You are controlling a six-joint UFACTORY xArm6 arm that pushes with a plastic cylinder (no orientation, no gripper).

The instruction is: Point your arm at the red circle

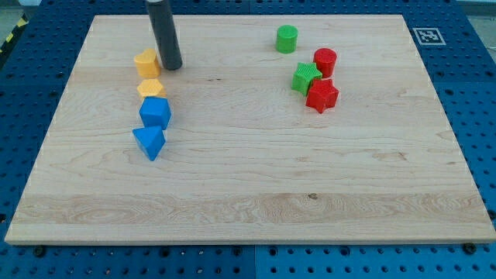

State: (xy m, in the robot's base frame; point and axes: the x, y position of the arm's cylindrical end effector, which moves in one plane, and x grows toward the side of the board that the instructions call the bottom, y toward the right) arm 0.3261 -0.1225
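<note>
While my tip (pixel 173 67) touches yellow block (pixel 146 63), red circle (pixel 325 61) sits far right.

Straight dark grey rod, my tip (pixel 173 67)

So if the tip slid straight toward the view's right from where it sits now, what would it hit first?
Probably the red circle. My tip sits just right of the upper yellow block; a level line rightward passes below the green circle and reaches the red circle's left side, though it may also clip the green star.
</note>
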